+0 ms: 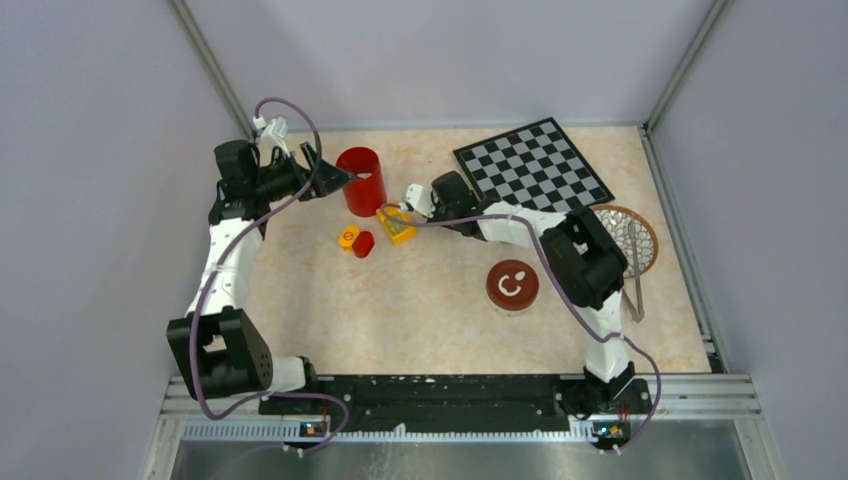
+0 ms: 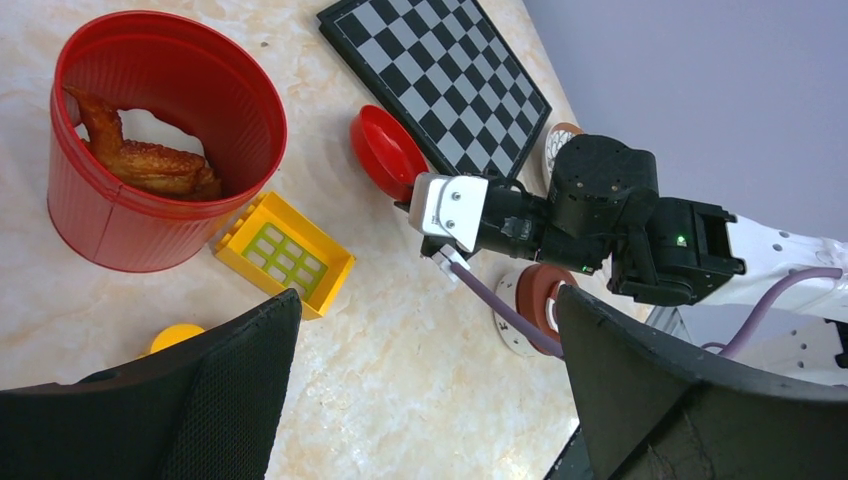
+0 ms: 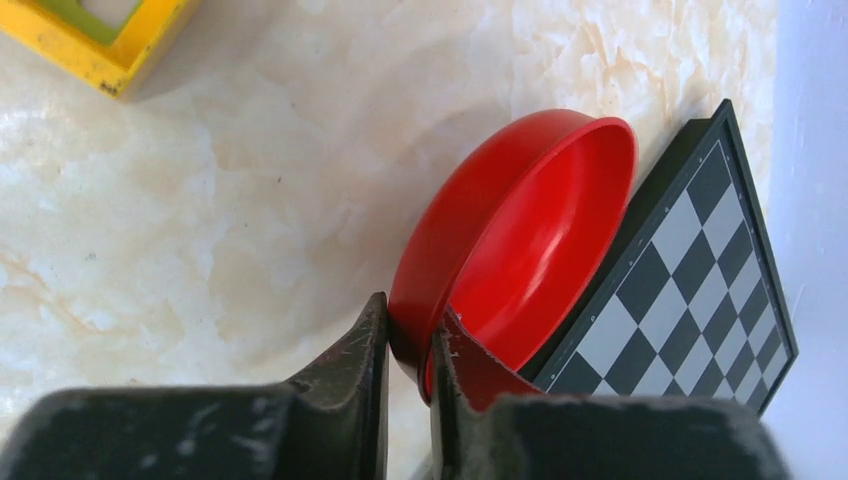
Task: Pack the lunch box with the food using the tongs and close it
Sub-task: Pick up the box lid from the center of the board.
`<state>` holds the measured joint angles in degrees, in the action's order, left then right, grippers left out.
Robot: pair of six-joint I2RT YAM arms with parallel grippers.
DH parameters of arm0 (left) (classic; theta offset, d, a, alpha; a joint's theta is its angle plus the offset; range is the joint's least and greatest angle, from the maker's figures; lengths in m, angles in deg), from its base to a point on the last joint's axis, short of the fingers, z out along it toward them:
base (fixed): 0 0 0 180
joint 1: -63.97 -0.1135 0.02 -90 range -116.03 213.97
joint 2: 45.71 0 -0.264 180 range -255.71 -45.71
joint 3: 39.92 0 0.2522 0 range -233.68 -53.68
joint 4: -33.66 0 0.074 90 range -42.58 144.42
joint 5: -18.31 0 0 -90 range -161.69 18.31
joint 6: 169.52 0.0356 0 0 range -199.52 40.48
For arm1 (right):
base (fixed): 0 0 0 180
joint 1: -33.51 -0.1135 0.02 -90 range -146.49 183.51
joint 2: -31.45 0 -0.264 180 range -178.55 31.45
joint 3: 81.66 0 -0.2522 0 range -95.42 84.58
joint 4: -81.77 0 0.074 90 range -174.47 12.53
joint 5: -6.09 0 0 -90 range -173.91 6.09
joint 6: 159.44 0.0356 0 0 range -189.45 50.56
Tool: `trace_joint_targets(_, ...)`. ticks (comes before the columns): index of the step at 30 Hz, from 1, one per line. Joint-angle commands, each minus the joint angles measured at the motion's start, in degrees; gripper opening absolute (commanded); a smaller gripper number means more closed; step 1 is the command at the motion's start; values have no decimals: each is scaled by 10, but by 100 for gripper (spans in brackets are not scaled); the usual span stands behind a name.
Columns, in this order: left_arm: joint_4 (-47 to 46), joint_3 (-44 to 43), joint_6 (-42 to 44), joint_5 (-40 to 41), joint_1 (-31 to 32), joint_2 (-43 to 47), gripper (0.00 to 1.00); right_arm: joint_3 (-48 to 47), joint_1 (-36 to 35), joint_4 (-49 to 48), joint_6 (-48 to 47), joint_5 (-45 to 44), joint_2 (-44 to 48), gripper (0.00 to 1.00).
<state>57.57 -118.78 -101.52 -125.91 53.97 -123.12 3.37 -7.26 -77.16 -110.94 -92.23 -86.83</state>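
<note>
The lunch box [image 1: 512, 287] stands right of centre; its reddish-brown top has a white mark, and the left wrist view also catches the lunch box [image 2: 528, 300]. Fried orange-brown food [image 2: 140, 160] lies inside a tall red tub [image 1: 361, 180]. The silver tongs [image 1: 636, 290] lie at the right, partly across a patterned plate. My right gripper [image 3: 410, 325] is shut on the rim of a tilted red bowl [image 3: 520, 230] next to the chessboard; from above, the right gripper [image 1: 416, 198] hides the bowl. My left gripper [image 2: 428, 300] hangs open and empty beside the tub, as the overhead view of the left gripper [image 1: 327, 176] also shows.
A chessboard [image 1: 532, 165] lies at the back right, with the patterned plate [image 1: 625, 235] in front of it. A yellow grid block [image 1: 397, 226], a small orange piece [image 1: 348, 238] and a red piece [image 1: 363, 244] sit near the tub. Walls enclose three sides.
</note>
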Motion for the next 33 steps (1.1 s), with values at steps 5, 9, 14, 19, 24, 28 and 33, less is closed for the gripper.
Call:
trace_joint_targets(5, -31, -4, -8, -25, -4, 17, 99, -36, -3, 11, 43, 24, 25, 0)
trace_joint_targets(9, -33, -5, -8, -28, -4, 22, 99, -52, 17, 39, 103, 76, 75, 0)
trace_joint_targets(14, -41, -23, -36, -43, -3, 23, 99, -84, 68, 59, 241, 235, 147, 0)
trace_joint_targets(19, -95, -39, -124, -77, -4, 20, 99, -67, 92, -16, 353, 337, 226, 0)
trace_joint_targets(24, -252, -7, -278, -112, -4, 31, 99, -81, 97, -58, 453, 402, 269, 0)
trace_joint_targets(28, -465, 64, -430, -111, -3, 49, 96, -96, 97, -97, 587, 465, 273, 0)
trace_joint_targets(33, -552, 105, -478, -73, 8, 75, 91, -59, 97, -208, 751, 512, 277, 0)
